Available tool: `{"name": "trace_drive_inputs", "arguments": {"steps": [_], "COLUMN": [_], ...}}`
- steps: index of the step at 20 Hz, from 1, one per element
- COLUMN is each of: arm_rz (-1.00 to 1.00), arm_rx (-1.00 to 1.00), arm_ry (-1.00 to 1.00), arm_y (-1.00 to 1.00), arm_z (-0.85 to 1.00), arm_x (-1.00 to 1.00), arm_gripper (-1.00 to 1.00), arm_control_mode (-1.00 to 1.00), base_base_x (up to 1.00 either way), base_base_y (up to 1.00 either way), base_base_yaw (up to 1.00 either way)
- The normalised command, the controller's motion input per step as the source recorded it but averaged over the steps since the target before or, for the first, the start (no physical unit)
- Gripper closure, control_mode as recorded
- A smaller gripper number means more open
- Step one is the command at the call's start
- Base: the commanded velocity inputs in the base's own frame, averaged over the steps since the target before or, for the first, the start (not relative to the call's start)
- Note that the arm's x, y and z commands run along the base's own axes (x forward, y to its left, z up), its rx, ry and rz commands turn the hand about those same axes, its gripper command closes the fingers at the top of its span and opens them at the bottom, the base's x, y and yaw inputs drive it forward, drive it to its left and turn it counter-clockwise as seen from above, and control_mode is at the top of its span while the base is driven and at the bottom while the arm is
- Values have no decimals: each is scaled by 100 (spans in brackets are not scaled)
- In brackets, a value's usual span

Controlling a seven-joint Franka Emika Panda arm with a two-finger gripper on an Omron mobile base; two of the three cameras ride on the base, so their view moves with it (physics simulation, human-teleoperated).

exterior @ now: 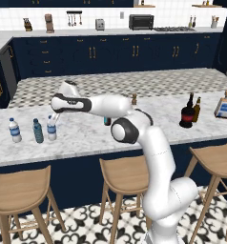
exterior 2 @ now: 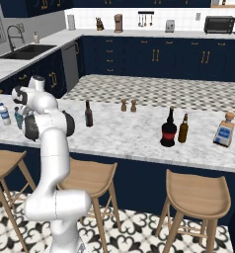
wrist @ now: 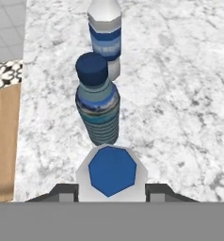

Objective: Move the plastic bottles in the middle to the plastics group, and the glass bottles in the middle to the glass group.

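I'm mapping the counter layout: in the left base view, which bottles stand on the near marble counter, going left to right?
clear water bottle → teal-tinted bottle → second clear water bottle, under the gripper → dark brown bottle, partly hidden behind the arm → fat black bottle → amber-brown beer bottle → square clear flask.

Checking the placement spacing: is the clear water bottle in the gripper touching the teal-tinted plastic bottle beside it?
Apart. The left base view shows marble between the clear water bottle under the gripper and the teal-tinted plastic bottle.

base views: behind arm, left and right, sharing counter (exterior: 87, 133) | hand view: close, looking down
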Motion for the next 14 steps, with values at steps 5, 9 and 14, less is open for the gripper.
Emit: {"name": "trace_drive_inputs", "arguments": {"steps": [5,9,14], "arm_rz": [3,4,4], "arm_rx": [-2,0,0], "arm_ry": [0,0,0], "arm_y": [7,2,3], "arm_z": [0,-3,-21], "arm_x": [11,14,21], "arm_gripper": [100,100,100], "arm_control_mode": [-100,-100,-100], "base_base_x": [0,0,0], "base_base_y": [0,0,0], "base_base_yaw": [0,0,0]}}
